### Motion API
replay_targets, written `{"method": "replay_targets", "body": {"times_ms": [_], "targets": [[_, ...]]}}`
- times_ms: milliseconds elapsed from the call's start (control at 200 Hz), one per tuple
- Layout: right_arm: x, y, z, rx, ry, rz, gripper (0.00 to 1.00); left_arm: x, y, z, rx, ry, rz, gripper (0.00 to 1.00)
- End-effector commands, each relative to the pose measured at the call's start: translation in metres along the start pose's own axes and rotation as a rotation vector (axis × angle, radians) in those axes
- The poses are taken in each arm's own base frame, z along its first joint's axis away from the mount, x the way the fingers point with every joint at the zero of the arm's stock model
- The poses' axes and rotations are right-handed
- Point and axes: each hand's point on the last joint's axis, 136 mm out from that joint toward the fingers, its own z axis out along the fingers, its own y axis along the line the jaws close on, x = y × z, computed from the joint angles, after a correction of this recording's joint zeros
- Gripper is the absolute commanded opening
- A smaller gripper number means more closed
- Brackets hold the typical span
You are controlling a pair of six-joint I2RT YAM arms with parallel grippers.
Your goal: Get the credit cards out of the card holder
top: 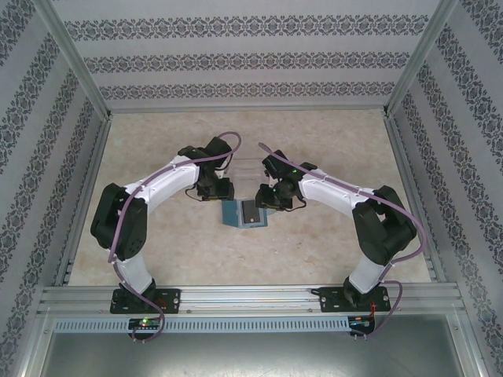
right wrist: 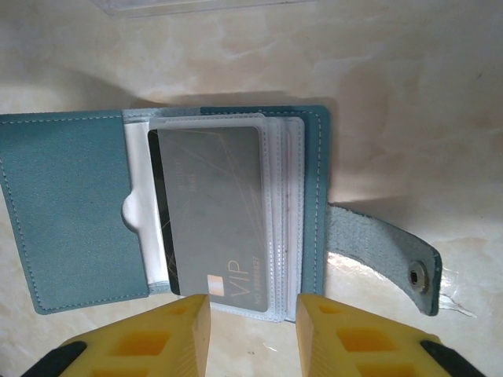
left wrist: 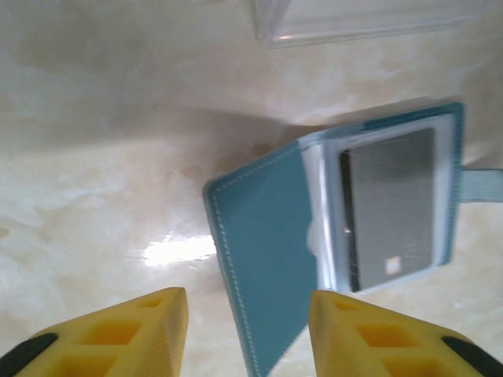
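Count: two arms, one card holder, one credit card in sight, one clear tray.

Left: the left gripper [left wrist: 247, 338] sits left of centre in the top view, just to the upper left of the holder. In its wrist view the jaws stand moderately apart and grip nothing. The lower tip of the teal cover [left wrist: 263, 267] shows in the gap beneath them.

Centre: the card holder [top: 245, 213] lies flat and open like a book, between the two grippers. One grey-silver credit card [right wrist: 216, 212], with a dark band down its left edge and "VIP" near the bottom, sits in the front clear sleeve. More sleeves [right wrist: 289, 228] are stacked behind it; I cannot tell what they hold. One strap tab [right wrist: 377, 247] sticks out to the right and carries one snap stud [right wrist: 418, 275].

Right: the right gripper [right wrist: 253, 330] sits just to the upper right of the holder in the top view. Its jaws are narrowly apart over the lower edge of the sleeves; I cannot tell if they touch.

The tray [left wrist: 354, 23] lies along the top edge of the left wrist frame, apart from the holder.

Surface: a glossy table [top: 330, 243], pale beige and marbled. Walls [top: 236, 59] in striped patterned paper stand on three sides. A metal rail [top: 251, 297] crosses the bottom and carries both arm bases.
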Motion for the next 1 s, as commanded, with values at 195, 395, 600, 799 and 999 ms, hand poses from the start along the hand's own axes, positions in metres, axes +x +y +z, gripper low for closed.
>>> {"method": "replay_targets", "body": {"times_ms": [195, 395, 600, 799, 999], "targets": [[0.0, 0.006, 0.011, -0.077, 0.034, 0.019, 0.32, -0.002, -0.055, 0.001, 0.324, 0.021, -0.112, 0.27], [-0.002, 0.001, 0.019, -0.071, 0.049, 0.023, 0.32, 0.001, -0.058, 0.023, 0.374, 0.043, -0.176, 0.22], [-0.004, -0.002, 0.025, -0.074, 0.061, 0.023, 0.31, 0.006, -0.046, 0.042, 0.335, 0.047, -0.19, 0.2], [-0.003, -0.004, 0.032, -0.073, 0.08, 0.025, 0.35, 0.009, -0.04, 0.056, 0.34, 0.041, -0.189, 0.25], [-0.001, -0.008, 0.038, -0.063, 0.09, 0.027, 0.39, 0.013, -0.038, 0.071, 0.362, 0.048, -0.201, 0.29]]}}
